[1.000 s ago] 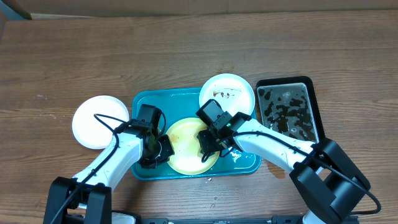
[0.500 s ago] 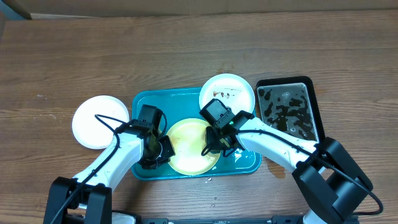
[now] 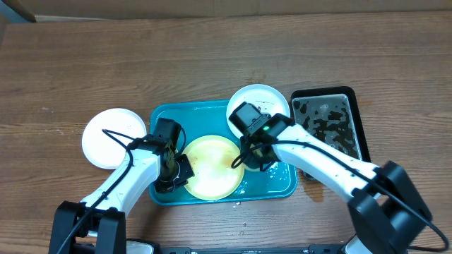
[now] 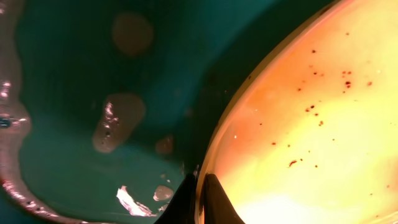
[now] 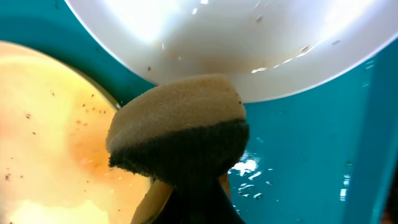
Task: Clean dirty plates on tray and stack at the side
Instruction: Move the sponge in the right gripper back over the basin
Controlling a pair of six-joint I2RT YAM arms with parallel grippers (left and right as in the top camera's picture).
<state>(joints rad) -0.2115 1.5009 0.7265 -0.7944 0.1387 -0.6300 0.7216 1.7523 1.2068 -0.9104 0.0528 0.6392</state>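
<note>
One pale yellow plate [image 3: 210,166] lies nearest, in the teal tray [image 3: 198,116]. The left gripper's [image 3: 174,169] jaws pinch its left rim, and the right gripper's [image 3: 253,156] jaws clamp a sponge [image 5: 177,127] at its right edge. Beyond, a smeared white plate [image 3: 272,99] rests over the tray's far right corner. A second white plate [image 3: 106,137] sits on the counter [image 3: 212,56], left.

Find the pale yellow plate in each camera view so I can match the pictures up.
Overhead: the yellow plate lies in the lower middle of the picture.
Left wrist: it fills the right half, its rim pinched by the left gripper at bottom centre.
Right wrist: it sits at the left side, beside the sponge.
Shared landmark: the teal tray under it, visible in all three views.
</note>
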